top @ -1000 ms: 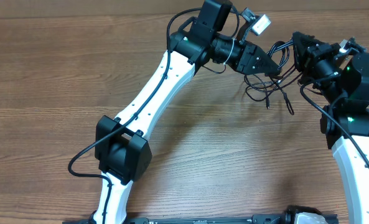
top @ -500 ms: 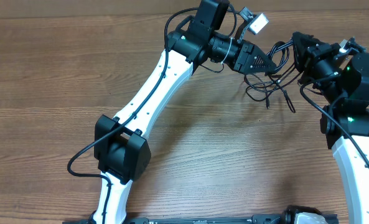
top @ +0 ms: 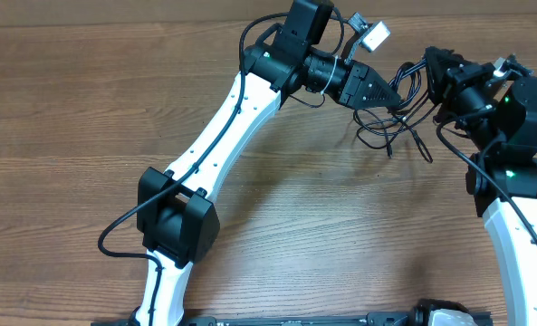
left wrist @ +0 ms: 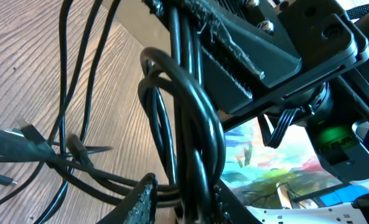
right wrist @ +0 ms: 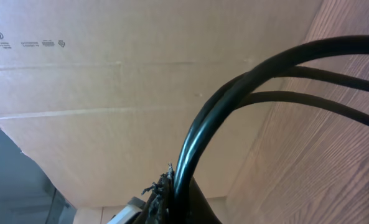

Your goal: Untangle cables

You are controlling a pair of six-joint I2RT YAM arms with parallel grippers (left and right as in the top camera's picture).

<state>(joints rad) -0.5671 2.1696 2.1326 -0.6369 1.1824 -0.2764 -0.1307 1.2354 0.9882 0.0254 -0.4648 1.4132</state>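
Between my two grippers, at the back right of the table, hangs a tangle of thin black cables (top: 397, 129). Loose plug ends hang in the air above the wood. My left gripper (top: 392, 93) reaches in from the left and is part open around a bunch of looped cables (left wrist: 193, 130), which run up between its fingers (left wrist: 142, 200). My right gripper (top: 428, 74) faces it from the right, a short gap away, shut on a few strands of cable (right wrist: 234, 93) pinched at its fingertips (right wrist: 164, 193). A plug (left wrist: 13, 142) hangs above the table.
The wooden table (top: 87, 109) spreads wide to the left and front. A cardboard wall (right wrist: 109, 81) stands behind the right gripper. The right arm's black wrist housing (left wrist: 308, 43) fills the top right of the left wrist view, close to the cables.
The left gripper has barely moved, and the dangling cable ends have swung a little. The right arm has stayed put.
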